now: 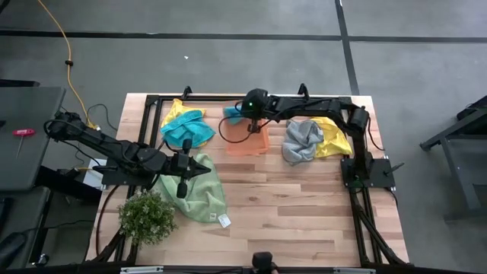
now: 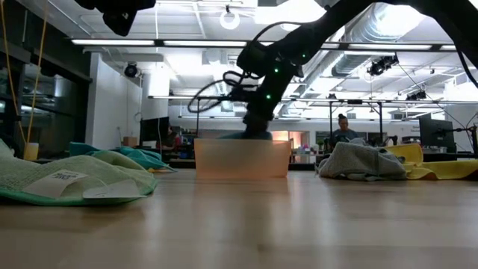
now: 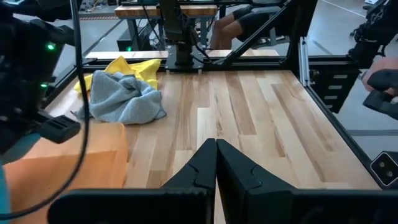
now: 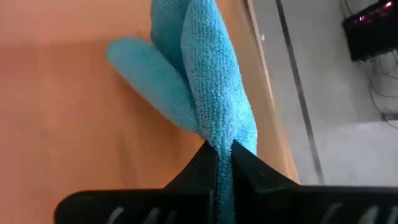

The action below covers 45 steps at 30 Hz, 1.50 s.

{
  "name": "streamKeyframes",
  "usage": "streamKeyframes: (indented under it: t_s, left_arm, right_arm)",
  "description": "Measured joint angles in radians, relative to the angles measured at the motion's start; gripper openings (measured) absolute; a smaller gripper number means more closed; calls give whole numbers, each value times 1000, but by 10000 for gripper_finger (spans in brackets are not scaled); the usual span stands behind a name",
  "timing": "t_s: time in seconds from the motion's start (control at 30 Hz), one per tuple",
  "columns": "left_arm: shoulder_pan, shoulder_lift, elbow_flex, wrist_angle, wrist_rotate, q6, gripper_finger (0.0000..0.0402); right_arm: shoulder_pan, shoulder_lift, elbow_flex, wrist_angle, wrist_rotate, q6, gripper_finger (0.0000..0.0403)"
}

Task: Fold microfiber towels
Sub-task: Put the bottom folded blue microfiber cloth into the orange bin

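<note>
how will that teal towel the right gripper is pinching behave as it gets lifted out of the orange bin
Likely floppy: the teal towel hangs in soft folds from the shut right gripper. Probably light, since a thin pinch holds it. Its fuzzy pile suggests it won't slip easily, though it may drag on the orange bin.

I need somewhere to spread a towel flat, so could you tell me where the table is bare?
Bare wood fills the near right, in front of the grey towel and right of the green towel. The far edge is crowded: teal and yellow towels, orange bin.
</note>
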Motion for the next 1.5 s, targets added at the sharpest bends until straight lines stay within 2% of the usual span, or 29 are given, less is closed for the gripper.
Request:
streamKeyframes:
  t_s: [0.13,0.27,0.63,0.83,0.9,1.0,1.13,1.23,1.33,1.5]
  left_arm:
    - [0,0,0,0,0,-2,0]
    - [0,0,0,0,0,-3,0]
    - [0,0,0,0,0,-3,0]
    - [0,0,0,0,0,-3,0]
    - [0,0,0,0,0,-3,0]
    - [0,0,0,0,0,-3,0]
    - [0,0,0,0,0,-3,0]
    - [0,0,0,0,0,-3,0]
    - [0,0,0,0,0,-3,0]
    - [0,0,1,0,1,-3,0]
  right_arm:
    - [1,0,-1,-104,12,-52,0]
    - [0,0,-1,-129,59,-87,0]
    - [4,0,-1,-132,-93,-108,0]
    - [5,0,-1,-146,-73,-90,4]
    - [9,0,-1,-151,-77,-89,19]
    - [18,0,-1,-154,-67,-87,62]
    - [46,-2,-1,-172,28,-97,132]
    - [68,-11,24,-250,65,-120,170]
    - [83,-19,63,-349,55,-98,187]
    - [96,-19,130,-466,39,-63,186]
